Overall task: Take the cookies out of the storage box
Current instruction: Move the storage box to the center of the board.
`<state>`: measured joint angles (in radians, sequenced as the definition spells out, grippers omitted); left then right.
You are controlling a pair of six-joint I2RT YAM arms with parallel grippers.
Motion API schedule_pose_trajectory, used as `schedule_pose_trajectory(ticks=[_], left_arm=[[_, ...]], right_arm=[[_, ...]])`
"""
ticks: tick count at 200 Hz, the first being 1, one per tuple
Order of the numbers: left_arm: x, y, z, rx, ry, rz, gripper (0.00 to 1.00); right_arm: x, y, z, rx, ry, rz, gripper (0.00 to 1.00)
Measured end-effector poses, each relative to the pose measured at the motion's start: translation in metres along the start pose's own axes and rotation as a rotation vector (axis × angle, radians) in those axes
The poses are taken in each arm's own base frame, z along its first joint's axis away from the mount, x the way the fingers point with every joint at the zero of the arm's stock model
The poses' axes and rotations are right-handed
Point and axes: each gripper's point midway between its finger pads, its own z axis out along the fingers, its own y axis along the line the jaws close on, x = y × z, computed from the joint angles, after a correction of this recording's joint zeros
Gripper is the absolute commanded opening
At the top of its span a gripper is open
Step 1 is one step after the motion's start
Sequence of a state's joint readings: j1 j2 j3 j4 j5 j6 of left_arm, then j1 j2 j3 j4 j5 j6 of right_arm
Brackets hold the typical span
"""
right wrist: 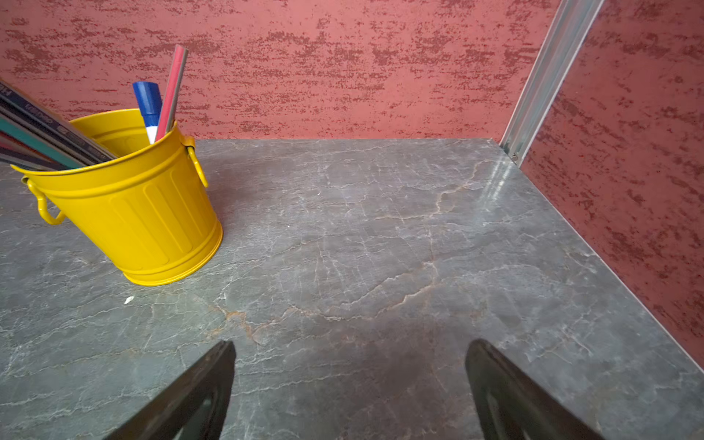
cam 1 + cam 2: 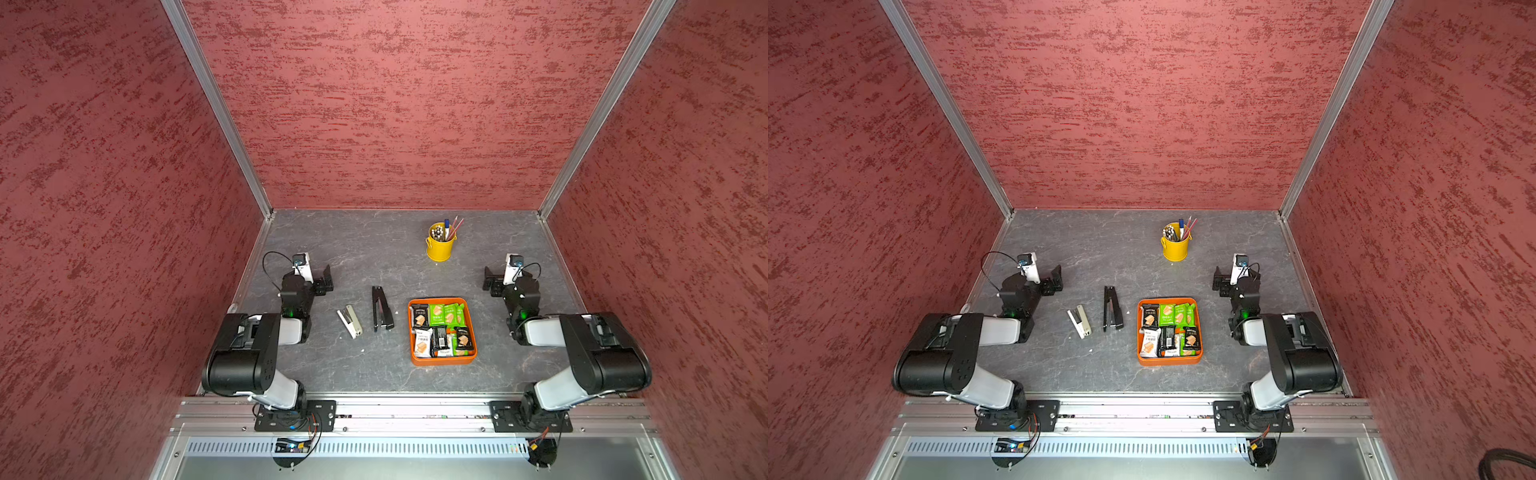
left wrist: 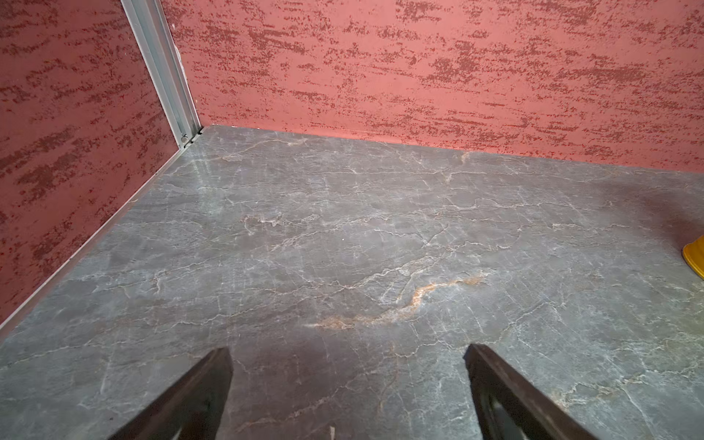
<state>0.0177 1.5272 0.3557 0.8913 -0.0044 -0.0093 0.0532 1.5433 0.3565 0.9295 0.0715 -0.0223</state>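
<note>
The cookies (image 2: 442,330) all lie inside the storage box (image 2: 444,360), an orange tray with low walls. It sits toward the front of the table (image 2: 374,249), right of the middle and closer to the right arm. I count about ten small sealed packets. The front row has a white one, some black ones and a green one, and the row behind has one black and three green. Most packets show a tan biscuit. They lie flat and loose, overlapping at the edges and nearly covering the tray floor. With walls that low, I judge any packet can be pinched from above. None is out yet, so the task looks unstarted.

To the left of the tray lie a black stapler (image 2: 381,309) and a beige stapler (image 2: 350,321), well apart from it and no part of the job.

Further back, the left gripper (image 2: 326,280) and right gripper (image 2: 490,280) hang low at either side. Both have their jaws spread wide and hold nothing; each wrist view shows only bare table between the fingers. This looks like a resting pose that keeps the middle free. The right gripper is the nearer one to the tray.

Farthest back stands a yellow bucket (image 2: 440,245) of pens, clear of any reach toward the tray.
</note>
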Motion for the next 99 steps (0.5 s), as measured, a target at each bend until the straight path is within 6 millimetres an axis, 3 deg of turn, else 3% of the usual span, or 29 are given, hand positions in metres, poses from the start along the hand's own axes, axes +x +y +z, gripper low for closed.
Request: schedule_pose_trajectory(ticks=[99], left_arm=[[0.0,0.0001,0.0,0.0,0.0,0.0,1.0]], right_arm=[[0.0001,0.0073,-0.0002,-0.043,0.0,-0.016,0.98]])
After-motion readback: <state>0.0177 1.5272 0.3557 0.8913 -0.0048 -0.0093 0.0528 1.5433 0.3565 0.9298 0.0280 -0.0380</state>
